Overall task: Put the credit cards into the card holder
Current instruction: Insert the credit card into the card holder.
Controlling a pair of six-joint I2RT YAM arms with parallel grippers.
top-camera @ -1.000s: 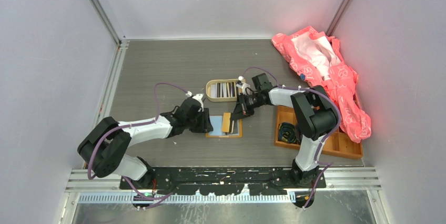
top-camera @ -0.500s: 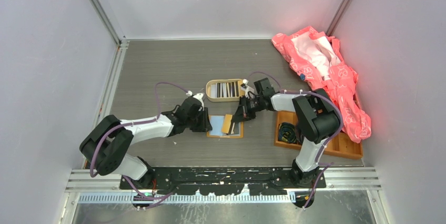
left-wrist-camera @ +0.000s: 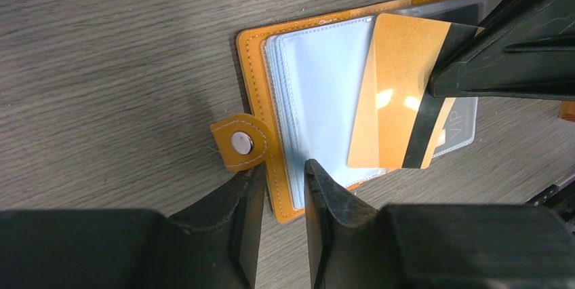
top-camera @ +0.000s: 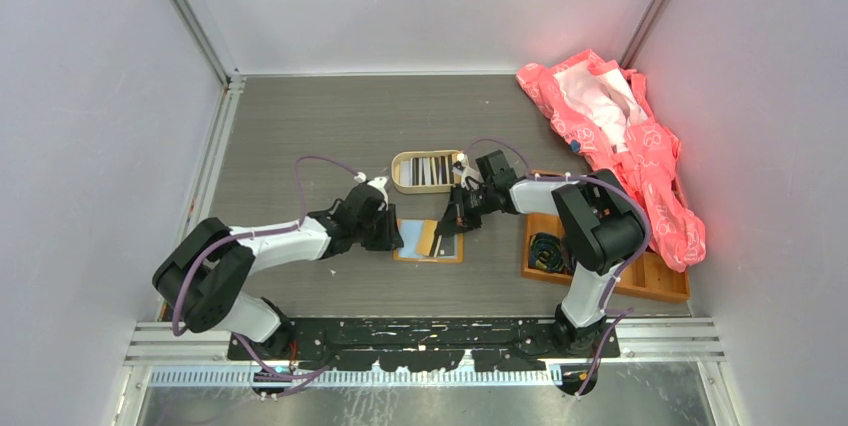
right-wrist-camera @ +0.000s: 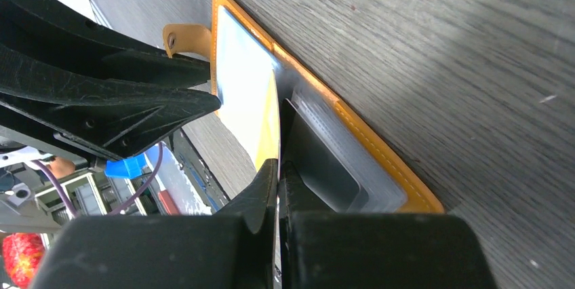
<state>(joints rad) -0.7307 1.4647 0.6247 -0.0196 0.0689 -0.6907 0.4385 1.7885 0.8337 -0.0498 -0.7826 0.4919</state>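
Observation:
The card holder lies open on the table, orange outside with pale blue clear sleeves. My left gripper is at its left edge beside the snap stud. Its jaws stand a narrow gap apart astride the orange border, with one tip by the tab and the other on the sleeves. My right gripper is shut on a gold credit card with a black stripe. It holds the card tilted over the holder's right half, and the card's lower edge sits at a sleeve. Whether the edge is inside that sleeve is hidden.
An oval beige tin with more cards stands just behind the holder. An orange wooden tray holding a dark cable sits at the right by my right arm's base. A pink bag lies at the back right.
My right gripper has carried the gold card a little left and down over the holder. The left jaws have narrowed at the holder's left edge.

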